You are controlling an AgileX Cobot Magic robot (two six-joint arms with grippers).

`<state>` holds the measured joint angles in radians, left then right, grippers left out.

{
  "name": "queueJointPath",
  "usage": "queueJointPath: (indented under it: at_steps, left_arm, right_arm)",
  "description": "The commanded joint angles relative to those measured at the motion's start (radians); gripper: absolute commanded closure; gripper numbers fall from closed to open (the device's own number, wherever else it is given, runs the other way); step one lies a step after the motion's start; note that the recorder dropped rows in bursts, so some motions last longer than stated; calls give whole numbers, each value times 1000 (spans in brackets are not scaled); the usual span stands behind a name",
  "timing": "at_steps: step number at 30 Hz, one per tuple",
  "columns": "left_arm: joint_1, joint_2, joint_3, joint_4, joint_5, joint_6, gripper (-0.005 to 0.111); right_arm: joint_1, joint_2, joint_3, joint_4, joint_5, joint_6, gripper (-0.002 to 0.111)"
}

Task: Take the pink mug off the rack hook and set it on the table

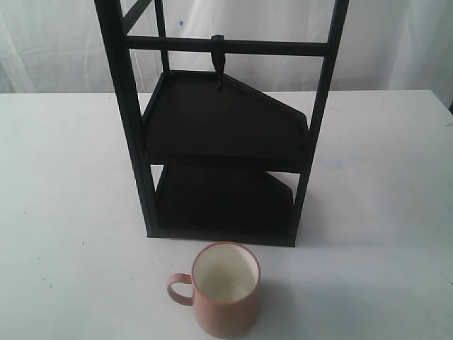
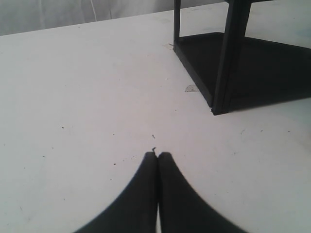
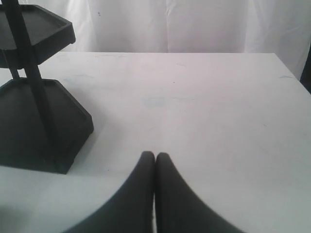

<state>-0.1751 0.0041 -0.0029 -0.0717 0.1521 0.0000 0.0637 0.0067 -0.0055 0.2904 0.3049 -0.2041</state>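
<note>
Salmon-pink cylindrical mug (image 1: 226,290) upright on matte white worktop (image 1: 64,177) toward its near edge, black metal hook (image 1: 218,60) bare, left tool (image 2: 157,156) and right tool (image 3: 155,155) closed, empty; looks done, just stay clear.

- tabletop (image 1: 64,177): flat matte white, faint scuffs, small dark specks scattered over it
- rack (image 1: 133,142): black frame, stands upright on the tabletop at mid-width, base flat on the surface
- pink mug (image 1: 226,315): upright on the tabletop, mouth up, cream inside; sits just in front of the rack base, not touching it; handle points to the left of the exterior view
- small grey mark (image 2: 191,89) on the tabletop just beside the rack base
</note>
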Motion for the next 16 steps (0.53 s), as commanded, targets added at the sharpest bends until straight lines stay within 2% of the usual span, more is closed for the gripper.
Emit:
queueJointPath:
  at_steps: [1, 16]
  left_arm:
    - [1, -4, 3, -1, 6, 0, 107]
    - [1, -4, 3, -1, 42, 0, 107]
  right_arm:
    - [-6, -7, 6, 1, -6, -1, 108]
    - [-6, -7, 6, 1, -6, -1, 108]
